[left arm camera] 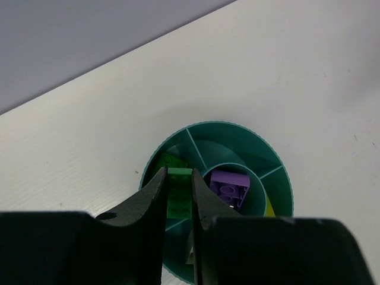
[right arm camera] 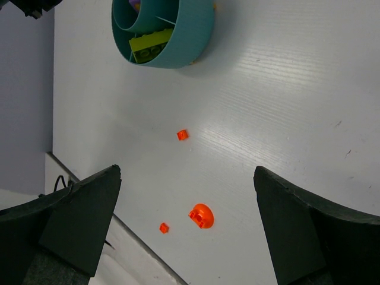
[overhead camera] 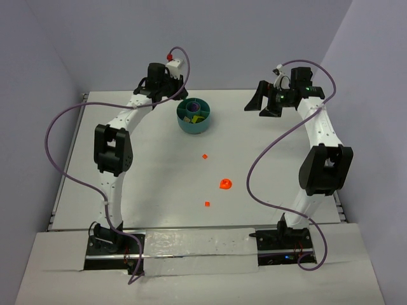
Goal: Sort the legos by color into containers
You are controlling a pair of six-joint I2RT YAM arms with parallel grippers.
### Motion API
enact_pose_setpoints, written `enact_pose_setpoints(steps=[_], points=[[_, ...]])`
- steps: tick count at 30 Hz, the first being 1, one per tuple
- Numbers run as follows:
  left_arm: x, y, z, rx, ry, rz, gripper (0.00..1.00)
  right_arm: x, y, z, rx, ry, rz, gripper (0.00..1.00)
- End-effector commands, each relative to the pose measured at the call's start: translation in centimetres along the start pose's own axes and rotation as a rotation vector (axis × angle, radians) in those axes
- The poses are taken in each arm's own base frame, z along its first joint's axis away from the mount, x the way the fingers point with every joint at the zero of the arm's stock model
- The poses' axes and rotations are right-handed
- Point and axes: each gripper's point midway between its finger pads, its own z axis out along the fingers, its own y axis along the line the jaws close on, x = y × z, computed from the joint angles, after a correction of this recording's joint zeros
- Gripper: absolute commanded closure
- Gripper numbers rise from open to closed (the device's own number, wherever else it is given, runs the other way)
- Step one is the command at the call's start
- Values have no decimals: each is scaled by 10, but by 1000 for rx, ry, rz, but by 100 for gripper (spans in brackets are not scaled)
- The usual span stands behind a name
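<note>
The round teal bowl stands at the back middle of the table. My left gripper hangs just over the bowl, shut on a green brick, above a wedge that holds a dark green brick. A purple brick lies in the central hub. A lime brick lies in another wedge. Three orange-red bits lie loose on the table: a small one, a dome-shaped one and another small one. My right gripper is open and empty, high at the back right.
The purple back and side walls enclose the table. The right wrist view shows the bowl and the three orange bits, namely a small one, the dome and another small one. The table's front edge runs near them.
</note>
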Motion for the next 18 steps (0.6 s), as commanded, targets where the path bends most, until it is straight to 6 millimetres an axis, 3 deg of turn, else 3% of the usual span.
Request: enact_pose_setpoints(steps=[1, 18], points=[[-12, 0, -3, -9, -21, 12, 84, -13, 9, -1, -13, -26, -38, 0], [7, 2, 0, -12, 19, -10, 81, -16, 11, 1, -14, -26, -44, 0]])
